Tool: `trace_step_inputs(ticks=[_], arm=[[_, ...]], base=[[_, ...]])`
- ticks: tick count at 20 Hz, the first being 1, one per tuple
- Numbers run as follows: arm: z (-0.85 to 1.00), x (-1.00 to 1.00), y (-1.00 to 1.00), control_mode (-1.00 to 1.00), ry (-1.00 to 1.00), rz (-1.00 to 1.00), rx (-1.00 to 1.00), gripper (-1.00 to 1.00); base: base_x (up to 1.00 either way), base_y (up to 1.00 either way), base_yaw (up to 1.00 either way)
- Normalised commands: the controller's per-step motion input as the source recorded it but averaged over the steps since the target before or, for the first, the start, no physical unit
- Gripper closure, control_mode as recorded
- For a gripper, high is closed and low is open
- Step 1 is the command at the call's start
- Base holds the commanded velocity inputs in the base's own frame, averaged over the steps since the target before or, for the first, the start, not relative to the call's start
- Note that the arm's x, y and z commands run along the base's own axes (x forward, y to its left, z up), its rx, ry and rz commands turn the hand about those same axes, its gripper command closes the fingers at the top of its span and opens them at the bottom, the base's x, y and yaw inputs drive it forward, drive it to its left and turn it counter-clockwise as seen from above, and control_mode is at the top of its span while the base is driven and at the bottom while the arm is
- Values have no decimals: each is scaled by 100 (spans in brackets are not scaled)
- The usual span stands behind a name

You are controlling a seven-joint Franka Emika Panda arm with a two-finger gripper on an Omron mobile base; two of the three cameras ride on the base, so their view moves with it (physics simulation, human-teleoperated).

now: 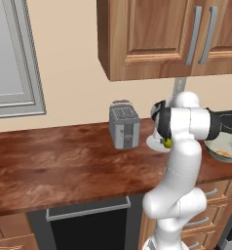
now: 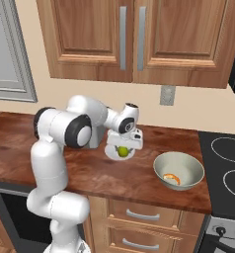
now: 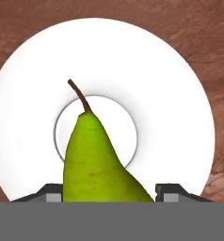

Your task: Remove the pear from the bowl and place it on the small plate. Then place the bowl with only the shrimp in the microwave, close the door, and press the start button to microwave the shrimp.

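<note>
Claw: I have the claw (image 2: 123, 148) pointing straight down over the plate, jaws part open with the pear between them; in the hand view each finger sits just beside the fruit's flank, so I judge it gripped, not loose
Pear: the pear (image 3: 97, 157) sits between the fingers, stem pointing away from the claw toward the plate's middle; from the right base view it hangs just under the hand
Plate: the plate (image 3: 180, 94) lies directly below the claw, its centre ring lined up behind the pear, which is why I hold here: a release should drop the fruit near the middle, not the rim
Height: I cannot tell whether the pear touches the plate yet
Bowl: the bowl (image 2: 181, 168) stands on the counter near the claw, off toward the stove side, left clear so I can reach it next
Shrimp: the shrimp (image 2: 172, 178) lies alone in the bowl's bottom
Toaster: the toaster (image 1: 124, 124) stands just beyond the plate, on the claw's other side from the bowl
Next: I judge opening the jaws is the move due
</note>
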Motion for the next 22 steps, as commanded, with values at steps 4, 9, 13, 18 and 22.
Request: trace_step_inputs(ticks=[4, 9, 13, 18, 22], arm=[[-22, 14, 0, -100, 0, 5, 1, 100], [-12, 7, 8, -100, 1, 4, 0, -100], [4, -16, 2, -100, -1, 1, 0, -100], [46, -38, 17, -100, -2, 0, 0, -100], [80, -45, 6, -100, -15, 0, 0, -100]], base=[[0, 0, 0], [0, 0, 0], [0, 0, 0], [0, 0, 0], [0, 0, 0]])
